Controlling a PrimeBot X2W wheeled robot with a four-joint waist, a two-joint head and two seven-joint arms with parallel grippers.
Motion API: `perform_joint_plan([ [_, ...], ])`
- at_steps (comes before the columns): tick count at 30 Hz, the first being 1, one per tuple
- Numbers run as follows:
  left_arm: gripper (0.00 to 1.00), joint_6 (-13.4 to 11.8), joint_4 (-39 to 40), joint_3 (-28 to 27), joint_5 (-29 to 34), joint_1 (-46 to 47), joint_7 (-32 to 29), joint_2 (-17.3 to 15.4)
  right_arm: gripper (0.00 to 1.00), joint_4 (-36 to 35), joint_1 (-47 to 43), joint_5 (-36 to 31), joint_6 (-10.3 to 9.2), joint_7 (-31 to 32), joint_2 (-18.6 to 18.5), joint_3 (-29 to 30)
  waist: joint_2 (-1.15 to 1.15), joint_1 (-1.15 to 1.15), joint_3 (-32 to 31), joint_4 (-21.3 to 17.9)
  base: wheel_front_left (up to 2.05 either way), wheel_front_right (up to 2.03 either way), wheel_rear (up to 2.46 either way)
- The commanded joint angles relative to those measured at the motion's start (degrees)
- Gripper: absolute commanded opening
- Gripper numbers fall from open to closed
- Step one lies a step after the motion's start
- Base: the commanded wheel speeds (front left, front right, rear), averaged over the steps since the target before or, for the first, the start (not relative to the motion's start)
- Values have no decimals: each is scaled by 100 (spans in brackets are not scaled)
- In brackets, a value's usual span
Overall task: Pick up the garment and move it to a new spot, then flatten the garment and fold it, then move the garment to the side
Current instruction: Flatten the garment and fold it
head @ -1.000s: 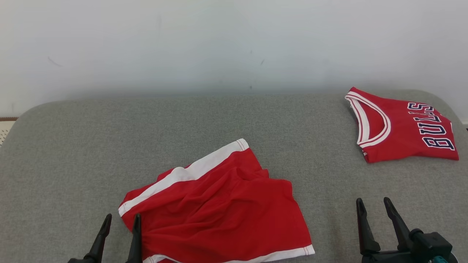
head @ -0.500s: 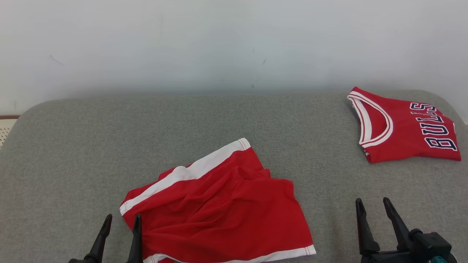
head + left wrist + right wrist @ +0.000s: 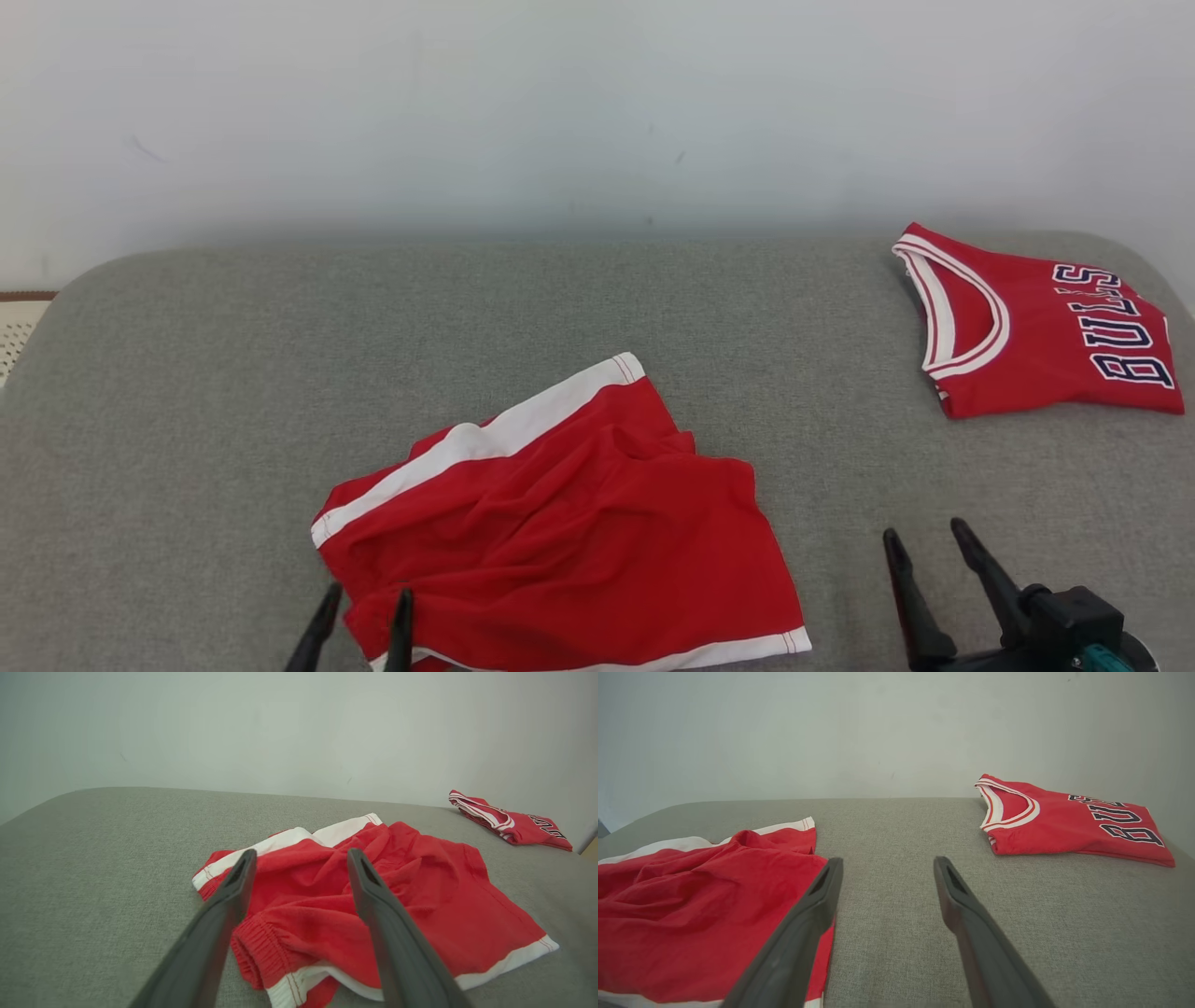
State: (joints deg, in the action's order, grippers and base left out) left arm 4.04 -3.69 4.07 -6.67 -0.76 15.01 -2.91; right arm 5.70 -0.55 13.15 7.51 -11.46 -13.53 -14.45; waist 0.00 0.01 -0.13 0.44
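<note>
Grey cushion (image 3: 280,355): red shorts (image 3: 560,523) lie crumpled, unlifted; every step seemingly remains. Left gripper (image 3: 371,591) wide at their near corner, right gripper (image 3: 925,529) wide, both empty.

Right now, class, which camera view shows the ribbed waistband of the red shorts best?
The left wrist view: the waistband lies close up between the fingers of the open left pincer, its ribbing plain. The head view shows it small, bunched beside that pincer. The right wrist view shows the smoother part of the shorts instead.
</note>
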Motion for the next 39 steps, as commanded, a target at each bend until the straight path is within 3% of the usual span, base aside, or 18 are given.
perform_joint_plan([
  [1,100,31,-25,13,-17,-88,22,-2,100,12,-22,41,-5,19,-15,-37,0,-1,12,29,0,0,0],
  [13,100,102,-635,294,-338,-102,22,-2,100,389,44,694,-5,738,-616,-1227,0,-1,411,251,0,0,0],
  [31,100,232,-1518,152,-206,460,22,-3,100,1477,650,992,-5,527,-586,-2118,0,-1,629,346,0,0,0],
  [39,100,276,-1308,389,-346,268,22,-5,100,1533,715,1090,-5,473,-659,-2291,0,-1,588,314,0,0,0],
])
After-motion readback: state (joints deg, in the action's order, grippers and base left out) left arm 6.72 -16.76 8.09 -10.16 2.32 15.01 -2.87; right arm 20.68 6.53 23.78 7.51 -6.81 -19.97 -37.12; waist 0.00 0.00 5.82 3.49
